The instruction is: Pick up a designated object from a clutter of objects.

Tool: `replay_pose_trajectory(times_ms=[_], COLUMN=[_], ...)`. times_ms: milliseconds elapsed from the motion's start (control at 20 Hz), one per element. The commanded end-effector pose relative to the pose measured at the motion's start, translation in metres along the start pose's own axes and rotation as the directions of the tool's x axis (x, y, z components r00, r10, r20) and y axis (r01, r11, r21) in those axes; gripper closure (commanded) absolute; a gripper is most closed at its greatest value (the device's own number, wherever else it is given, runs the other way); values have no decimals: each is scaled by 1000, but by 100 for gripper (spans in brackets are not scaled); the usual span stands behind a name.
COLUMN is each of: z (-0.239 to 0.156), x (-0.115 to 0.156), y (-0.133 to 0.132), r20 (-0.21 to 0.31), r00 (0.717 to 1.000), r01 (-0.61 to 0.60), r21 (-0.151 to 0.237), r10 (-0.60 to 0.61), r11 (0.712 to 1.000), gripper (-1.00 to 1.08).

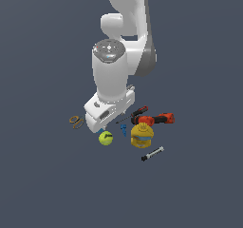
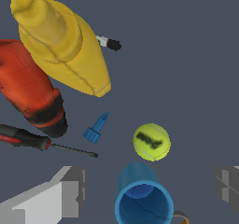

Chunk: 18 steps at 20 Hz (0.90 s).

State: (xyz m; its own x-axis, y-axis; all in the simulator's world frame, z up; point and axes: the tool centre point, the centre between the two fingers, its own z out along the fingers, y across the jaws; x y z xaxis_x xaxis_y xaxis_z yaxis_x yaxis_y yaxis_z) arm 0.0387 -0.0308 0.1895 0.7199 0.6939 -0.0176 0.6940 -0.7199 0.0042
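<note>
The yellow-green tennis ball [image 1: 105, 137] with a dark curved mark lies on the dark floor at the clutter's near edge. In the wrist view the ball [image 2: 151, 142] sits just beyond the blue cup [image 2: 144, 199]. My gripper [image 1: 98, 127] hangs above the clutter, just up and to the exterior view's left of the ball, apart from it. In the wrist view the gripper [image 2: 149, 190] is open and empty, its grey fingers [image 2: 67, 190] wide apart with the cup between them. The cup is mostly hidden behind my hand in the exterior view.
Scissors [image 1: 76, 121] lie at the exterior view's left. A small blue piece [image 1: 124, 128], red-handled screwdriver [image 1: 137, 112], red-black drill [image 1: 159, 119], yellow container [image 1: 142, 135] and marker [image 1: 152, 153] lie to the ball's right. The container [image 2: 60, 45] and drill [image 2: 32, 87] also show in the wrist view.
</note>
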Motion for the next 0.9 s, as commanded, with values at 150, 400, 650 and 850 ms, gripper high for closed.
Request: replay_pose_trajectory(times_ms=[150,400,650,850], z=[19,36,53,66], x=[-3,-7,-11,-15], y=[9,17,24,29], r20=[-2,-4,-7,-10], r00=[992,970,935,898], r01=[130,244,356,441], r21=[-1,-1,-2,-3], r10=[-130,-244,-356,-441], r11=[992,970,935,898], gripper=[-92,-92,-92,-92])
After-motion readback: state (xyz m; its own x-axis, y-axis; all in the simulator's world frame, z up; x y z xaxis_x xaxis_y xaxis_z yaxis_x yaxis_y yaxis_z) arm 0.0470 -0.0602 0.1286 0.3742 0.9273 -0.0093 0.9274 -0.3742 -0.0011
